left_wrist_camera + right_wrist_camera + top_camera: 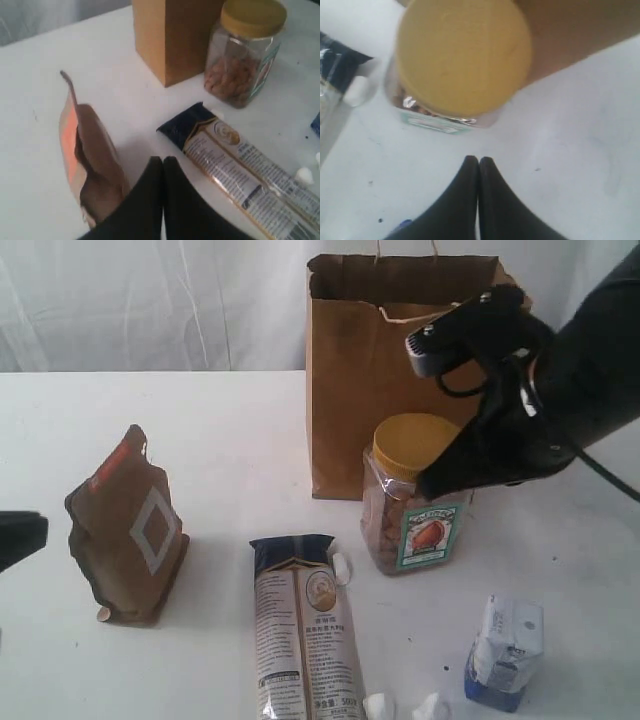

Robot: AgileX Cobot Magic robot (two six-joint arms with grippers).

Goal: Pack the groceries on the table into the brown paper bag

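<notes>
Beside nut jar: right end effector closed, tilted downward.

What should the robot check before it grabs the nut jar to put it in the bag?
1. Brown paper bag standing up, top open: ok.
2. Yellow-lidded nut jar upright, lid on: ok.
3. Right tool open for grabbing: not ok, it is shut and empty.
4. Left tool open: not ok, it is shut and empty.
5. Long noodle packet out of the jar's way: ok, lying flat, apart from it.
6. Room inside the bag: cannot tell, the inside is hidden.
</notes>
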